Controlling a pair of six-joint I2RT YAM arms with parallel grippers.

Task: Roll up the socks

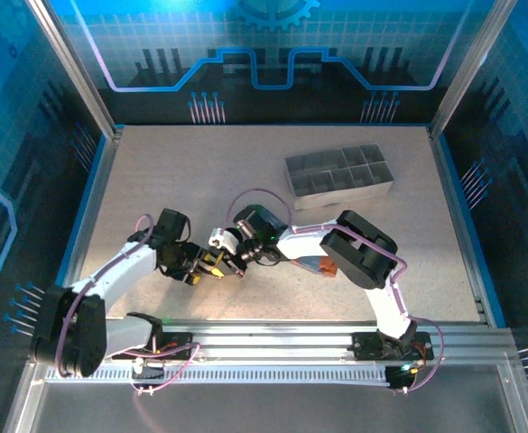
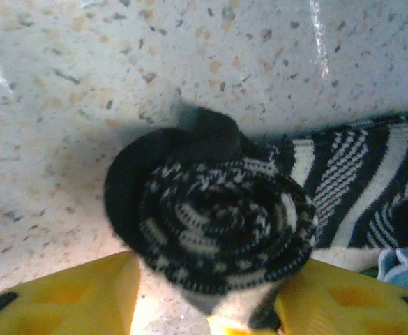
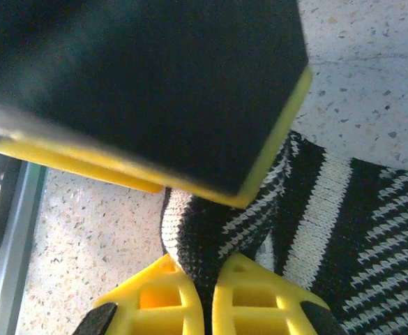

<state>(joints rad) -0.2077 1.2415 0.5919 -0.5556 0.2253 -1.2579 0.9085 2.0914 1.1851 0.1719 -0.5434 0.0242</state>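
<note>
You are partway through the roll. The black sock [image 2: 221, 216] lies on the bench [image 2: 190, 56] close in front of the arm bases, with one end already wound into a tight spiral and its white-striped remainder trailing flat to the right in the left wrist view. The left end effector [image 2: 210, 279] has its yellow fingers [image 2: 64, 300] on either side of that coil and is still closing on it. The right end effector [image 3: 202, 262] has its fingers nearly pressed together, pinching a fold of the same sock just beside the left finger. The two tools are very close, so move slowly and keep them from knocking together. Use the right grip as an anchor: hold the loose length taut and flat, low to the bench, so each new turn lies snug on the last. Turn the coil with the left wrist rather than dragging it, and squeeze just firmly enough that the spiral neither fans out nor flattens. A paler scrap at the lower right of the left wrist view is probably the blue-grey sock [image 2: 402, 264]. Check that it is winding in with the black one rather than sliding out sideways. The grey tray [image 1: 336, 191] is well apart and should not get in your way.
</note>
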